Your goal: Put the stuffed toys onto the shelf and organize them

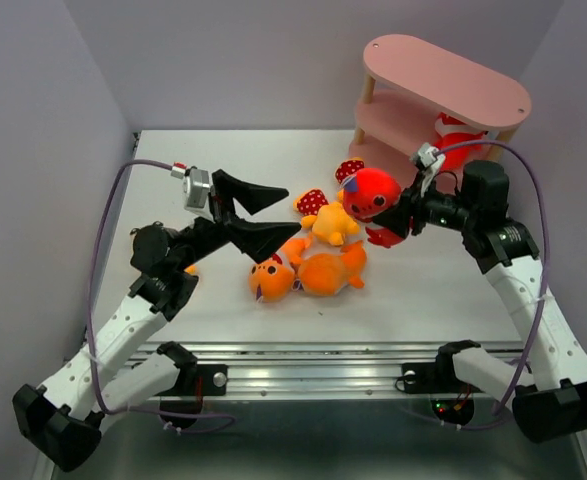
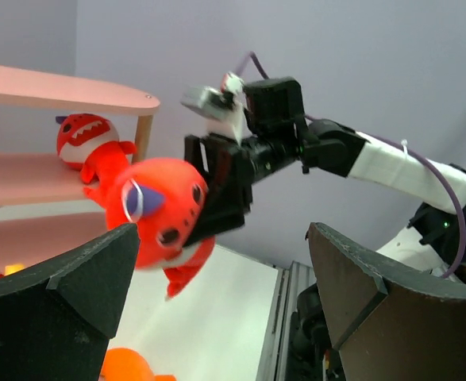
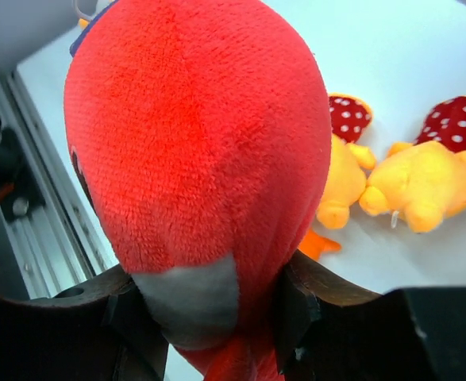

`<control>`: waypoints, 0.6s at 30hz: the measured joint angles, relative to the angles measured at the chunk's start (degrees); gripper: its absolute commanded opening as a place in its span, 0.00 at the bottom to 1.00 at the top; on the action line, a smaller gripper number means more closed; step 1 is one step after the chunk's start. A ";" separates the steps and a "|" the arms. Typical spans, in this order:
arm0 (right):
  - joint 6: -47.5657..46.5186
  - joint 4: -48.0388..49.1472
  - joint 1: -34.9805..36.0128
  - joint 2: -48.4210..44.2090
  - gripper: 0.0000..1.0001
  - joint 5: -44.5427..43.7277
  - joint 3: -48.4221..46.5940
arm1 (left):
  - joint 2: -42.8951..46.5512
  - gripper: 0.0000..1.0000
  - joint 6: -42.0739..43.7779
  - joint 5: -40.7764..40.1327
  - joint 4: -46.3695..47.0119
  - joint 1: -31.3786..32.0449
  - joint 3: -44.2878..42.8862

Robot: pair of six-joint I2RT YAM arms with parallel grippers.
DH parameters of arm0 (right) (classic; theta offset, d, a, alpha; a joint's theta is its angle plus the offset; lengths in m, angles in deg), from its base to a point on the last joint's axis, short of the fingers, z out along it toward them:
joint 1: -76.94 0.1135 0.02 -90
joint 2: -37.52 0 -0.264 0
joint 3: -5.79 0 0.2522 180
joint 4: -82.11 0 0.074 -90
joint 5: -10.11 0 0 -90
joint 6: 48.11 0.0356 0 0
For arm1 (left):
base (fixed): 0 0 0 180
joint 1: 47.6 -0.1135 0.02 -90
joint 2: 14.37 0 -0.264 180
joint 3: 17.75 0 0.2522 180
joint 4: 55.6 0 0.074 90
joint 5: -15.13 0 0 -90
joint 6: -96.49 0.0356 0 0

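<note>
Table (image 1: 223,160) carries shelf (image 1: 443,85) at far-right corner; right pincer (image 1: 391,222) grips 1 red shark (image 1: 371,192).

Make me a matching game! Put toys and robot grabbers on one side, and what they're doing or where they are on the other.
Column one:
1. left gripper
2. right gripper
3. orange shark
4. shelf

Column two:
A. lying on the table
B. pink, with a red toy on its middle board
C. wide open, holding nothing
D. clamped on a red shark

Pairs: 1-C, 2-D, 3-A, 4-B
</note>
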 measured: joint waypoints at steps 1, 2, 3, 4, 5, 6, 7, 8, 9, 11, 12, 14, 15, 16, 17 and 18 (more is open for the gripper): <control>3.15 1.11 -0.52 0.46 0.01 -0.50 -0.66 | 0.74 0.99 -0.09 0.07 1.92 0.00 1.53; 7.17 2.78 -1.22 1.57 0.01 -1.44 -2.01 | 1.09 0.99 -0.74 0.26 5.18 0.28 3.96; 9.55 3.69 -1.44 2.29 0.01 -1.88 -2.84 | 0.72 0.99 -1.55 0.35 8.31 0.59 6.10; 12.98 4.57 -1.68 3.41 0.01 -2.73 -4.26 | -0.07 0.99 -2.56 0.31 10.78 0.92 8.13; 16.46 5.44 -2.08 4.57 0.01 -3.43 -5.75 | -0.98 0.99 -3.85 0.09 13.60 1.38 10.36; 20.15 6.64 -2.36 6.10 0.01 -4.09 -7.48 | -2.27 0.99 -4.96 -0.50 16.72 2.29 12.48; 23.87 7.91 -2.51 7.32 0.01 -4.72 -8.92 | -4.13 0.98 -6.10 -1.42 18.67 3.10 14.08; 27.23 9.01 -2.75 8.68 0.01 -5.42 -10.32 | -6.01 0.98 -7.06 -2.34 20.35 4.15 15.28; 29.27 9.51 -2.86 9.31 0.01 -5.73 -11.02 | -7.63 0.98 -7.76 -3.50 21.59 5.33 15.85; 34.75 11.32 -3.41 11.65 0.01 -6.71 -13.11 | -10.62 0.98 -8.57 -5.62 24.79 7.56 15.93; 38.23 11.93 -3.52 12.59 0.01 -7.06 -14.01 | -11.91 0.98 -8.85 -7.02 26.45 8.76 15.82; 44.11 13.94 -4.17 14.38 0.01 -7.50 -14.88 | -13.55 0.98 -9.05 -8.98 29.16 10.60 15.30; 47.10 14.75 -4.35 14.80 0.01 -7.63 -14.86 | -14.38 0.98 -9.09 -10.03 30.60 11.32 14.75; 50.97 16.41 -4.87 15.10 0.01 -7.74 -14.47 | -15.50 0.98 -9.14 -11.34 31.98 12.17 14.05; 53.90 18.10 -5.22 15.15 0.01 -7.80 -13.81 | -16.87 0.98 -9.22 -12.72 33.62 12.94 13.22; 56.98 19.19 -5.40 15.15 0.01 -7.85 -13.40 | -17.68 0.98 -9.53 -13.73 34.42 13.18 12.83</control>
